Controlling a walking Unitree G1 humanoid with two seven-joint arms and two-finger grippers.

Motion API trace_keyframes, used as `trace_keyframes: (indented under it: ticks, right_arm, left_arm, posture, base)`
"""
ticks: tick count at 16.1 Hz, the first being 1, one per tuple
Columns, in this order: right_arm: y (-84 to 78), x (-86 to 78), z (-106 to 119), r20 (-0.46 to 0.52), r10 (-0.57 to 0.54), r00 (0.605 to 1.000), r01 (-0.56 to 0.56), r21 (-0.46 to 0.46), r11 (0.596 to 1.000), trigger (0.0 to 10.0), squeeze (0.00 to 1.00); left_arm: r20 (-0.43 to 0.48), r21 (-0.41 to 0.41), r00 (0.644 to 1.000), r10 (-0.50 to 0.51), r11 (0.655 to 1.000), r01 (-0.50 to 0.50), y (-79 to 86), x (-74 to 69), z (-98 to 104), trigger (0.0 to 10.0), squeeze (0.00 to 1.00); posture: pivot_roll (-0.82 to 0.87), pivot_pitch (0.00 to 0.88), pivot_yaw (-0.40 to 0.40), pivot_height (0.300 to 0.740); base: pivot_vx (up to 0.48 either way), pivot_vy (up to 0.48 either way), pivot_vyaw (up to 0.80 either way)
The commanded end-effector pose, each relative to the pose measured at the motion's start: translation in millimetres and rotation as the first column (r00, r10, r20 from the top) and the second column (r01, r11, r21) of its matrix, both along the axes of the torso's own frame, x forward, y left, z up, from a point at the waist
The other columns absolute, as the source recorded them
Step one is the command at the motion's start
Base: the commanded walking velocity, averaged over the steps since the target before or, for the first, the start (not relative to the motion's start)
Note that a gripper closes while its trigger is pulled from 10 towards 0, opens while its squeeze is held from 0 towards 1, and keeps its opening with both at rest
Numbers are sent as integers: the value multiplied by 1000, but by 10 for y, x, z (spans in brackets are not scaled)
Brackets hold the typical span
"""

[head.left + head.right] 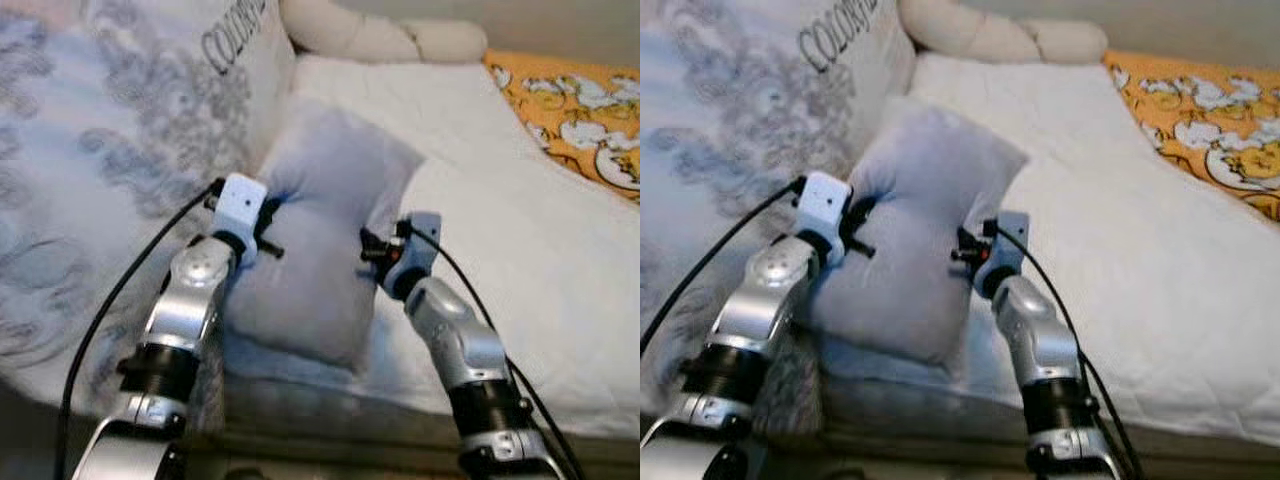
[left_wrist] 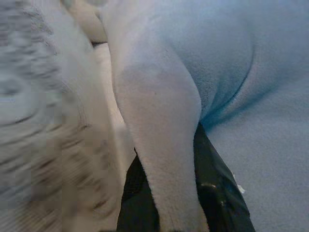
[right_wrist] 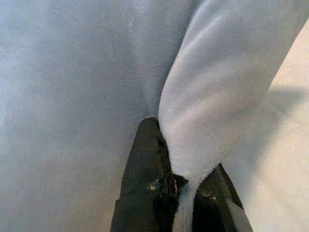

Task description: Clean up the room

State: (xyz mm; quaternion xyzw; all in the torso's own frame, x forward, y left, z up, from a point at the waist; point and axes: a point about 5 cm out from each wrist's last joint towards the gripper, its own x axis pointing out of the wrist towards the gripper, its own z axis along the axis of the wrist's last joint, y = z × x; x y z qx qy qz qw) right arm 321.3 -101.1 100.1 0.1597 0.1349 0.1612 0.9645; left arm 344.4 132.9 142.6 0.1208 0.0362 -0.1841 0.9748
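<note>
I'm pinching the pale blue fleece pillow (image 1: 325,250) from both sides, with my two silver arms reaching up from the foot of the picture. My left end effector (image 1: 268,222) is clamping a fold on the pillow's left edge; in the left wrist view the black fingers (image 2: 219,193) are squeezing a ridge of fleece between them. My right end effector (image 1: 372,250) is gripping the pillow's right edge, and its wrist view is showing a fold of the fabric nipped between its fingers (image 3: 145,169). The pillow is standing tilted between my end effectors, over the near edge of the bed (image 1: 560,330), its lower end hanging toward me. To its left, a large white cushion with a grey floral print and lettering (image 1: 130,120) is leaning just beside it, seemingly touching. The white quilted bedcover is stretching away to the right. Farther back, an orange patterned blanket (image 1: 580,110) is lying at the right, and a cream bolster (image 1: 390,35) is resting along the far end.
</note>
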Motion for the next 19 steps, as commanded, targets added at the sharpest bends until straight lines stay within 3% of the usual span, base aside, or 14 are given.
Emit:
trace_keyframes:
  ticks: [1,5,6,7,11,15,16,17,19]
  right_arm:
    - [-82,8,23,15,-19,1000,19,-13,1000,10000,0]
    - [-104,-24,-25,-14,8,1000,-9,-20,1000,10000,0]
    - [-172,-16,-66,-45,-28,999,28,1,1000,10000,235]
    - [-219,-6,-97,-59,-62,996,61,-19,998,10000,1000]
    - [-351,-5,-210,-92,-157,983,151,-71,986,10000,1000]
    - [-473,-17,-256,-82,-197,977,188,-104,977,10000,1000]
    - [-466,-40,-243,-57,-168,984,161,-114,980,10000,1000]
    - [-403,-98,-177,7,-63,998,63,-90,994,10000,1000]
    - [-363,-176,-104,92,67,993,-56,-119,991,10000,1000]
  left_arm:
    - [53,-10,998,-19,1000,20,-91,19,120,10000,0]
    - [46,5,999,4,1000,-4,-50,40,108,10000,0]
    - [56,39,998,0,999,-2,-29,69,116,10000,0]
    - [66,51,998,-4,999,1,-20,87,127,10000,0]
    - [96,115,995,-22,993,11,-30,189,162,10000,0]
    - [100,261,992,-72,964,43,-132,340,127,10000,0]
    - [109,313,991,-80,949,42,-138,378,131,10000,0]
    - [126,406,984,-124,912,63,-149,418,133,10000,0]
    - [124,475,981,-151,877,75,-132,461,165,10000,0]
  posture:
    - [143,0,-43,740]
    - [140,0,-40,740]
    - [140,0,-41,740]
    - [140,0,-41,740]
    - [135,0,-40,740]
    - [124,0,-31,740]
    - [115,0,-24,740]
    - [97,0,-12,740]
    - [81,0,-2,740]
  base:
    - [307,0,0]
    - [142,0,0]
    - [0,0,0]
    - [0,0,0]
    - [0,0,0]
    - [0,0,0]
    - [0,0,0]
    - [0,0,0]
    - [0,0,0]
